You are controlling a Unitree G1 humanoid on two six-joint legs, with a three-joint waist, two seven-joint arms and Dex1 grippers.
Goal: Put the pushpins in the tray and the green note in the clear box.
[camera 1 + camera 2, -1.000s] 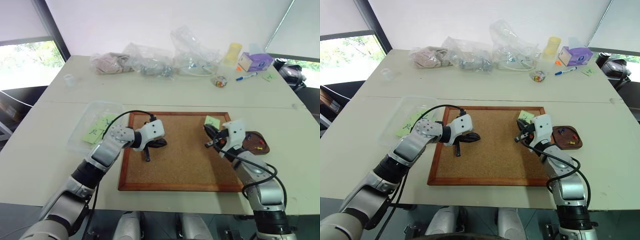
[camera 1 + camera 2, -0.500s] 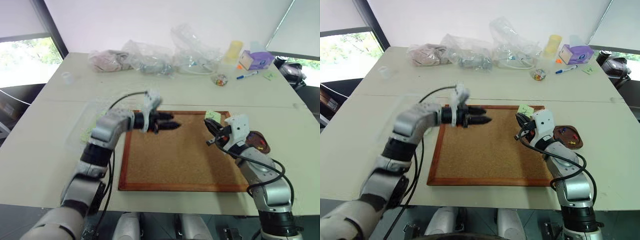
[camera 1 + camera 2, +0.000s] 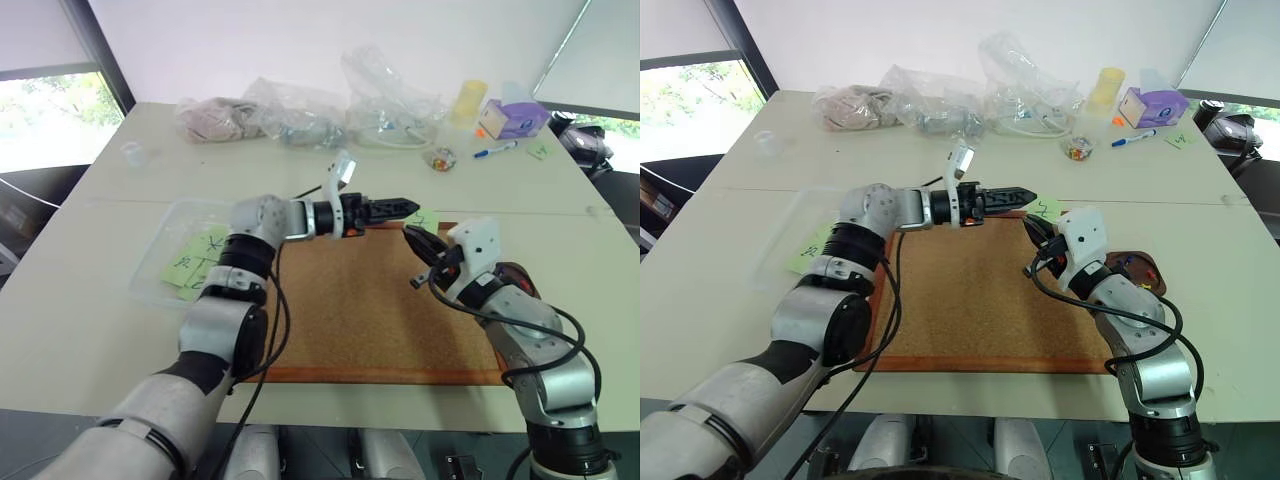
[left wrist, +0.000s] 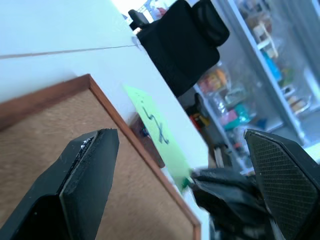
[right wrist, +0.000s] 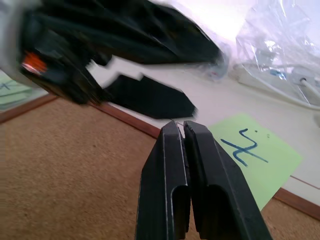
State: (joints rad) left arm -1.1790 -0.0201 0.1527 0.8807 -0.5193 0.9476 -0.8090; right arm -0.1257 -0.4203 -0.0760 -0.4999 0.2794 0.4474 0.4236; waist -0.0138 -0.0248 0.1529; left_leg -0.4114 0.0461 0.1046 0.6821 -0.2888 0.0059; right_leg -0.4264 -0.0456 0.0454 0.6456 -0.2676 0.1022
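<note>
- Surface: a pale table (image 3: 90, 300) bearing a wood-framed cork board (image 3: 360, 300); windows stand beyond the table's left side.
- Far edge: wrinkled clear bags (image 3: 300, 115), a yellow cup (image 3: 466, 102), a purple box (image 3: 510, 121) and a marker (image 3: 494, 152).
- Green note (image 3: 1045, 209): held up above the board's far right part by the right gripper; its handwritten mark faces up.
- Clear box (image 3: 185, 250): just left of the board, its long axis running near to far, other green notes inside.
- Tray (image 3: 1137, 272): right of the board, pushpins (image 3: 1123, 263) inside.
- Left gripper (image 3: 1012, 198): level, pointing right toward the note, jaws spread wide, empty.
- Right gripper (image 3: 418, 250): fingers pressed together, holding the note by its edge.
</note>
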